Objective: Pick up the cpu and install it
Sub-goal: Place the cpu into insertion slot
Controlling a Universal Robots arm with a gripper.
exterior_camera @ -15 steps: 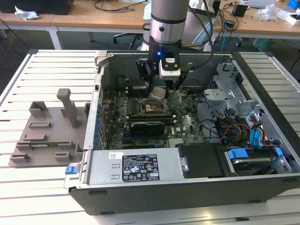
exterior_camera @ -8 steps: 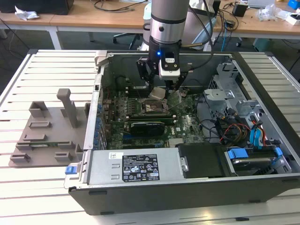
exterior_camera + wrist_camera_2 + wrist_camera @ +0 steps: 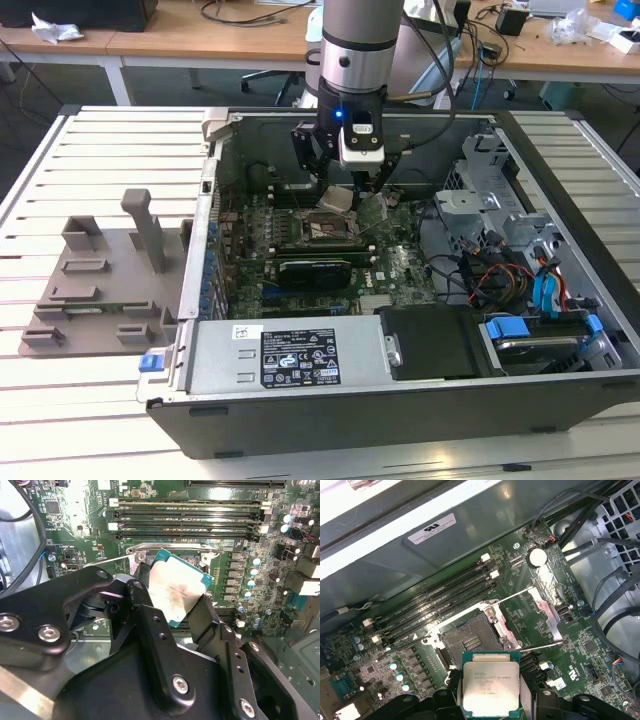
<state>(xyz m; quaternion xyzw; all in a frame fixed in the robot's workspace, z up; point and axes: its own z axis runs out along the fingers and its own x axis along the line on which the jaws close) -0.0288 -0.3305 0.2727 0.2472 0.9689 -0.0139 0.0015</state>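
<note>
My gripper point(image 3: 338, 197) hangs inside the open computer case, shut on the cpu point(image 3: 337, 198), a small square chip with a silvery top and a green rim. In the second wrist view the cpu point(image 3: 177, 593) sits tilted between the black fingers point(image 3: 150, 625). The first wrist view has the cpu point(image 3: 491, 684) held flat-side up, just short of the open socket point(image 3: 468, 642). That socket's metal load plate point(image 3: 547, 611) is swung open beside it. From the exterior view the chip hovers slightly above the socket point(image 3: 330, 229) on the green motherboard point(image 3: 400, 265).
Memory slots point(image 3: 440, 597) run alongside the socket. A black card point(image 3: 315, 270) lies across the board below it. Cable bundles point(image 3: 500, 275) and a drive cage point(image 3: 540, 330) fill the case's side at the exterior view's right. A grey fixture tray point(image 3: 105, 285) rests on the table outside.
</note>
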